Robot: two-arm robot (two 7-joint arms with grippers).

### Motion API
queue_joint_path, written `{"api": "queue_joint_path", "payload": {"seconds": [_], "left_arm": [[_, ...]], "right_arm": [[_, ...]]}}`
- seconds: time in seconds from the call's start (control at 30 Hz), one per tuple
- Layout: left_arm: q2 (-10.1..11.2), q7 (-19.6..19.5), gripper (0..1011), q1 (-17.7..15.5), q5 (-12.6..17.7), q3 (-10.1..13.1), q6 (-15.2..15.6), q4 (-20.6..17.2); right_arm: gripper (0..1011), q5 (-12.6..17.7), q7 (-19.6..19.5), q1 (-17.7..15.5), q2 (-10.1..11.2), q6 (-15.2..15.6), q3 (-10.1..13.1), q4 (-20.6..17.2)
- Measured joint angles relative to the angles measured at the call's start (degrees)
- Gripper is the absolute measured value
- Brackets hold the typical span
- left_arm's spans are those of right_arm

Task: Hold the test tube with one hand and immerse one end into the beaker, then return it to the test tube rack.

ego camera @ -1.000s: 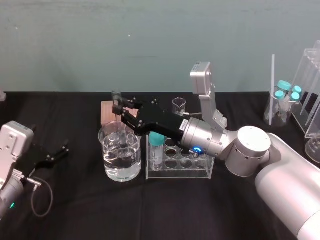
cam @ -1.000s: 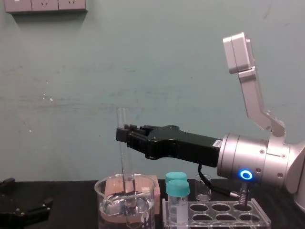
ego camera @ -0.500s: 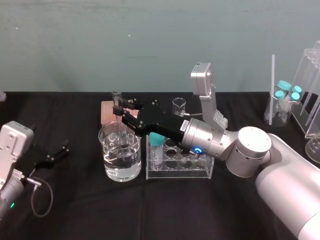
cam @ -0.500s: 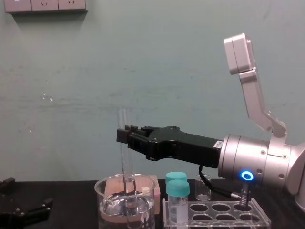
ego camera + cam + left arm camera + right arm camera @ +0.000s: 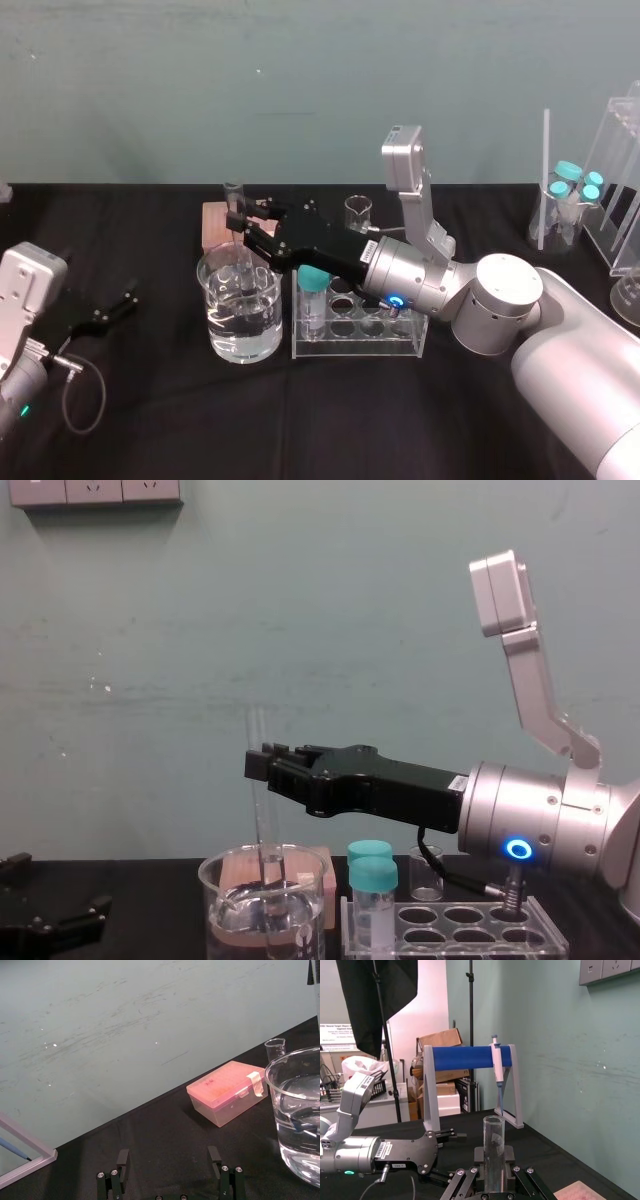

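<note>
The right gripper clamps the test tube upright, lower end dipped in the beaker. The test tube rack stands just right, so withdrawal likely runs straight up. The left gripper idles open.

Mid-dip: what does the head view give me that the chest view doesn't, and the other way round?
Head view adds the teal-capped vials at far right and the left arm's silver wrist at the table's left. Chest view adds the wall sockets up top and a side-on look at the test tube, upright, its lower end in the beaker, under water. Both show the right end effector shut on the tube above the beaker, the test tube rack beside it, and the left end effector parked at left.
</note>
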Motion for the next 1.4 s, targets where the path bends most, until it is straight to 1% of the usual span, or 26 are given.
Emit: {"api": "queue_joint_path", "payload": {"seconds": [1.4], "left_arm": [[0.0, 0.0, 1000, 0.0, 0.0, 0.0, 0.0, 0.0]], "right_arm": [[223, 0.0, -0.4, -0.3, 0.3, 0.0, 0.2, -0.8]]}}
